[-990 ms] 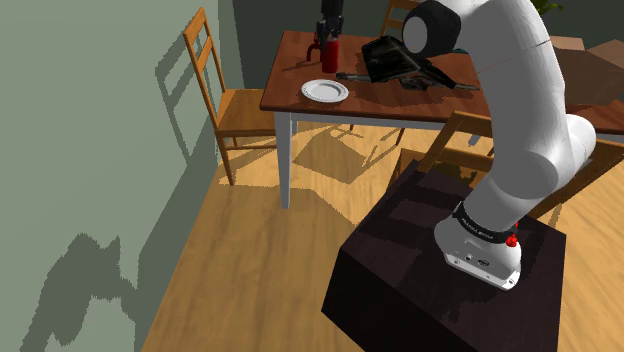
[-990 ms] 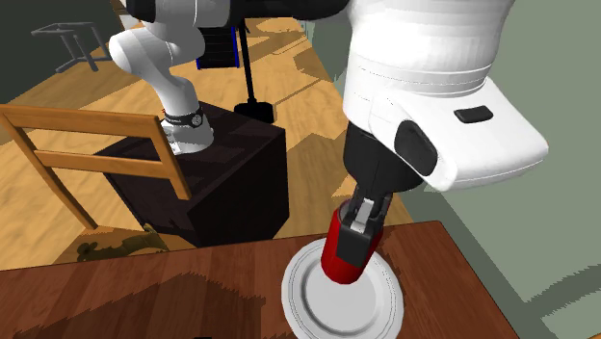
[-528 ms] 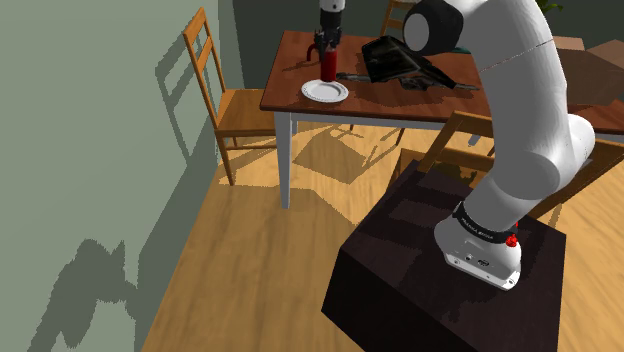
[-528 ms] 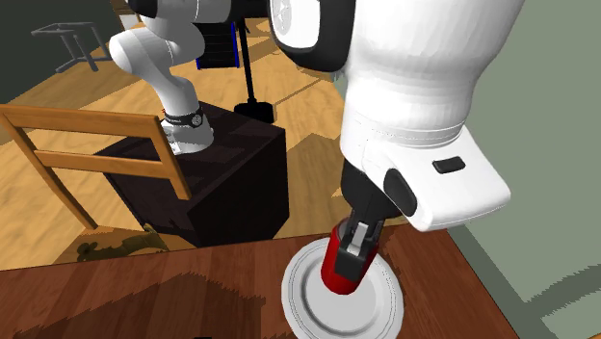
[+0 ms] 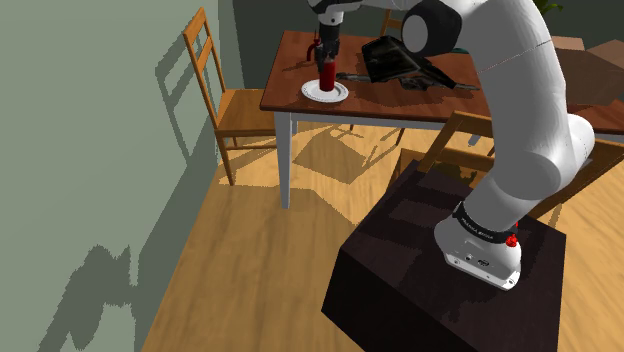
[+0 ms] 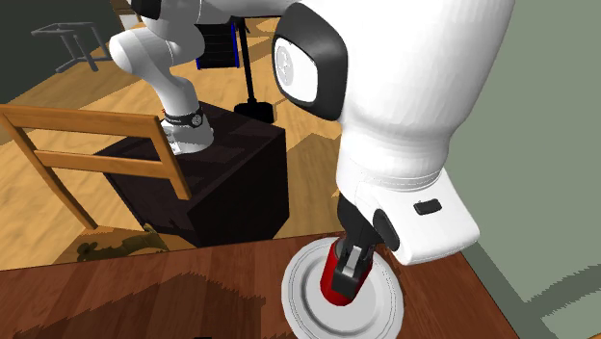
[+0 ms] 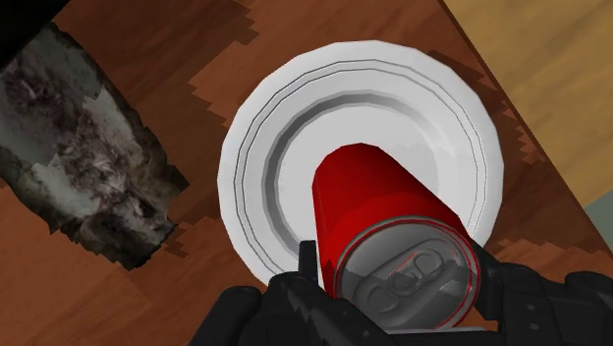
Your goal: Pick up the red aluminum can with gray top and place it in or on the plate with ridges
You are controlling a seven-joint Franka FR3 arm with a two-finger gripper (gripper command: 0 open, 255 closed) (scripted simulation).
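Gripper (image 7: 395, 285) pinching the can (image 7: 378, 201): 2 black fingers (image 7: 306, 270) clasp its upper body, 1 each side, just under the grey top. Hold looks square, no visible slip.

Location: can sits over the middle of the plate (image 7: 295, 108), inside the ridged ring. In the shoulder view, can (image 5: 327, 76) and plate (image 5: 311, 92) are in the upper middle of the frame, near the table (image 5: 290, 98) corner closest to the chair (image 5: 214, 95), with the gripper (image 5: 326, 48) directly above. In the second exterior view they are at the lower middle: can (image 6: 339, 277) upright or nearly so, base at the plate (image 6: 306, 313) well, gripper (image 6: 358, 252) on its top half. Whether the base touches the plate or hangs just above it: cannot tell from any of the 3 views.

Other: dark mottled object (image 7: 83, 167) lies on the table (image 7: 187, 39) just beside the plate, not touching it.

Step, by my reading: placement, last part. Pick and carry are done; release is not.

Next move calls for: a short straight lowering if the base is not yet down, then spreading the fingers evenly so neither drags the can sideways, then a straight lift clear of the top. Risk: tall narrow can, easy to tip if 1 finger lets go late.
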